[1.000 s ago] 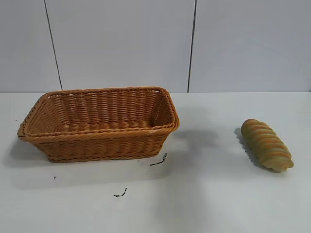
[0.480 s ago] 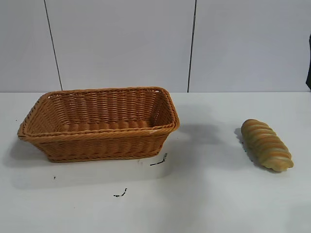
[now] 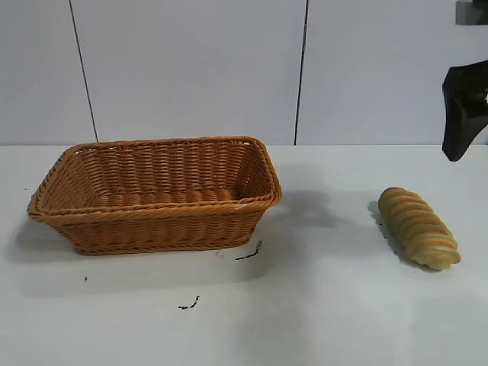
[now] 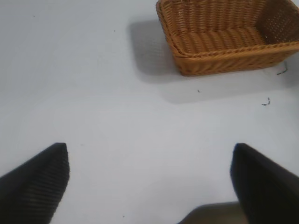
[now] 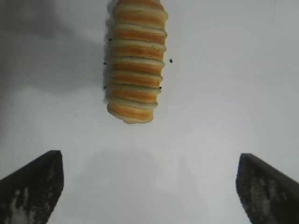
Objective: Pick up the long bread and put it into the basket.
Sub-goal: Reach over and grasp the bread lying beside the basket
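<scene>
Right tool hanging high at the right edge of the exterior view, partly cut off by the frame, pointing steeply downward. Fingers spread wide apart, gripping nothing, dark and wedge-shaped in the right wrist view. Left tool absent from the exterior view, seen only in the left wrist view: tilted gently downward, fingers wide apart, holding nothing.

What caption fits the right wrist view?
Open right gripper above the white table, near the long bread.
</scene>
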Tool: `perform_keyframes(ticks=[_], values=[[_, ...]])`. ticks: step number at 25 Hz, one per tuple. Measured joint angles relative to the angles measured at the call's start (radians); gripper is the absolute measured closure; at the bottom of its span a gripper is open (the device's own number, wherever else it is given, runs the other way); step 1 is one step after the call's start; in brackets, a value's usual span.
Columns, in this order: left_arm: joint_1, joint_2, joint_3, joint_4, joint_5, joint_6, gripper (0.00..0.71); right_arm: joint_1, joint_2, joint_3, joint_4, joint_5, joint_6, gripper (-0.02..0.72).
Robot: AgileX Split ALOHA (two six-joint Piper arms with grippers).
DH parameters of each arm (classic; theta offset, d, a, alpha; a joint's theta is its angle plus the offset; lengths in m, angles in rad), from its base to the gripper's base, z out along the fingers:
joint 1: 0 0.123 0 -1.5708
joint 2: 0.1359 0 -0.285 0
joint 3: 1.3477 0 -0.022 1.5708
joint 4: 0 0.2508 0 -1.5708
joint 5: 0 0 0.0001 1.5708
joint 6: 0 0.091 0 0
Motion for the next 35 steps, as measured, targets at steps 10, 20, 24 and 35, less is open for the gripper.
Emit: perform_keyframes(ticks=[10, 20, 24, 35], values=[[0.000, 0.000, 0.000, 0.000, 0.000, 0.000, 0.018, 0.000, 0.185, -0.107, 0.023, -0.052, 0.004, 0.014], [0.000, 0.000, 0.000, 0.000, 0.000, 0.000, 0.018, 0.000, 0.298, -0.108, 0.007, -0.116, 0.003, 0.014], [0.000, 0.000, 0.000, 0.000, 0.000, 0.000, 0.018, 0.000, 0.300, -0.108, 0.007, -0.151, 0.002, 0.014], [0.000, 0.000, 0.000, 0.000, 0.000, 0.000, 0.018, 0.000, 0.331, -0.108, 0.008, -0.162, 0.000, 0.014]])
